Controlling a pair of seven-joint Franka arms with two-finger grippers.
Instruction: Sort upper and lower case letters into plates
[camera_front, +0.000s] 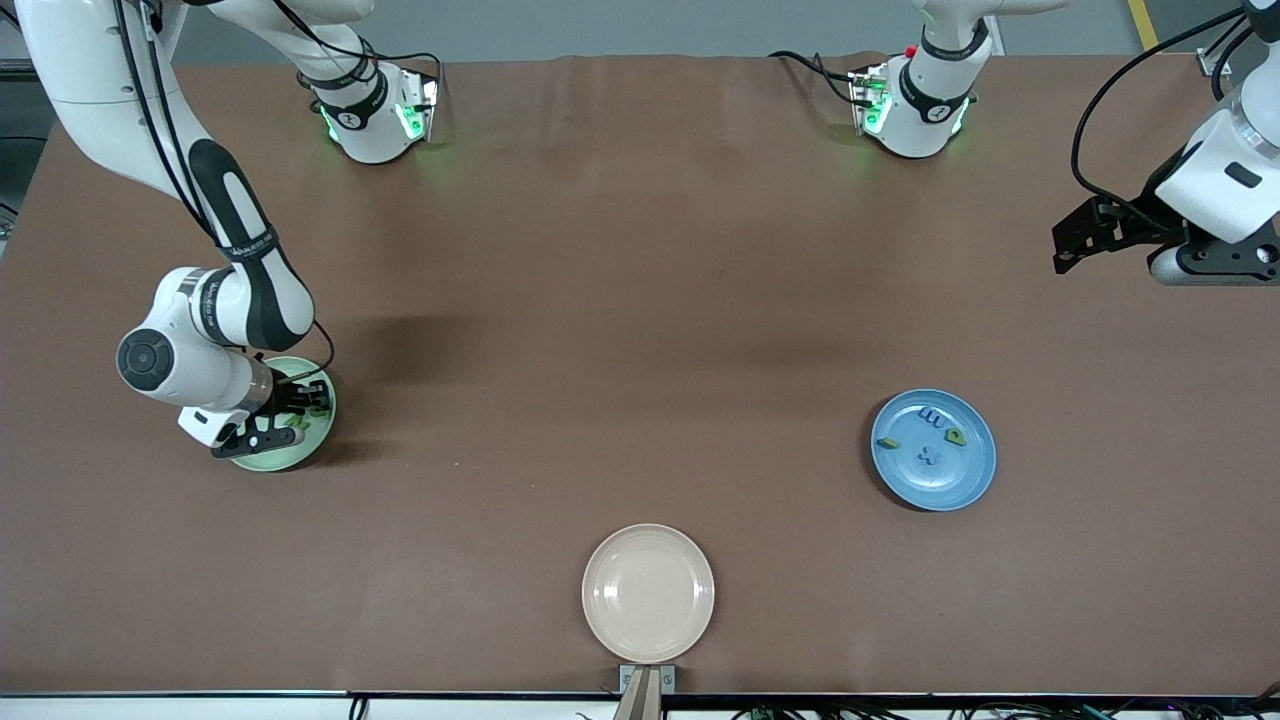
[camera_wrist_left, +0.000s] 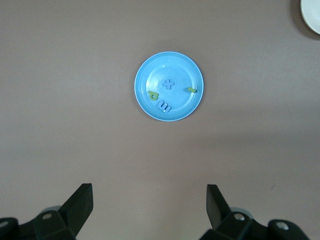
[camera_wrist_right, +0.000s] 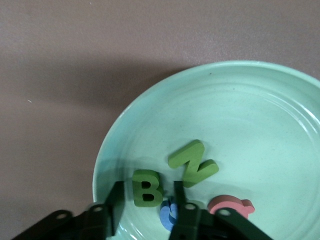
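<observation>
Readable letters in the right wrist view: a green B (camera_wrist_right: 146, 188) and green N (camera_wrist_right: 192, 163) in the pale green plate (camera_front: 305, 452), lower left of the front view. The right gripper (camera_wrist_right: 145, 212) straddles the B, fingers slightly apart. The left gripper (camera_wrist_left: 150, 205), spread wide, waits at upper right; the blue plate (camera_front: 965, 480), lower right, holds small letters.

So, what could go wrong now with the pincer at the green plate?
The right pincer straddles the green foam letter B in the pale green round plate; lifting carelessly may drag it out. The green foam letter Z and a blue letter lie close and could be knocked.
</observation>
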